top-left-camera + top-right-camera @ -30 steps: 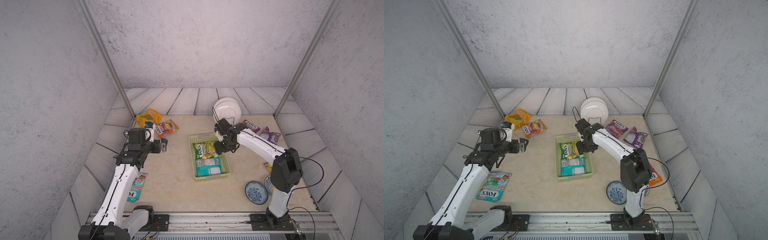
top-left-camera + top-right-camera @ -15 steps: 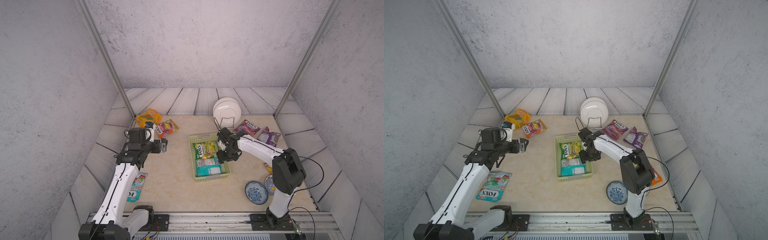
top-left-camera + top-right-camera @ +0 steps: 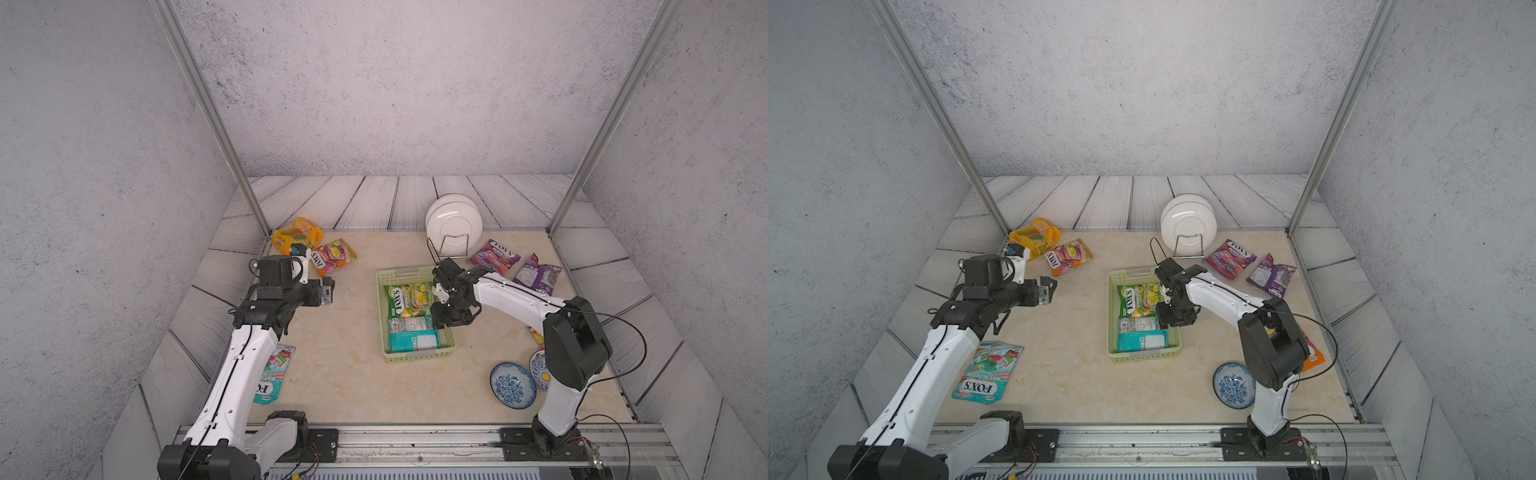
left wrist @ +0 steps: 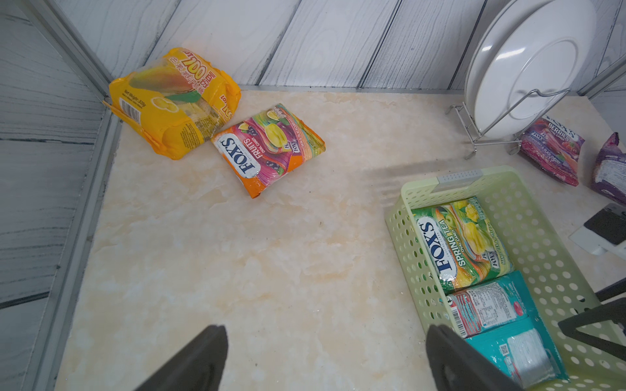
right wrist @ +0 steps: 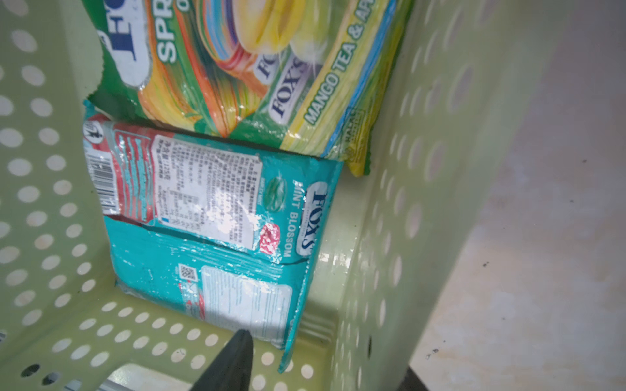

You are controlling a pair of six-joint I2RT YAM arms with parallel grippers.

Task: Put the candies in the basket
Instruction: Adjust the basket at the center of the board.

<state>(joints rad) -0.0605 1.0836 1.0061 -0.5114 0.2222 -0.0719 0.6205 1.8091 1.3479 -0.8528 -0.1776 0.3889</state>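
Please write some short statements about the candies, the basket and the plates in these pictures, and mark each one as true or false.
1. The basket holds two packets: a green packet and a teal packet. True.
2. The left end effector grips the orange-pink packet. False: it is open and empty, and the packet lies on the table.
3. The white plates stand in a wire rack. True.
4. The berry-purple packet and the dark purple packet lie in the basket. False: both lie on the table.
5. A second teal packet lies outside the basket. True.
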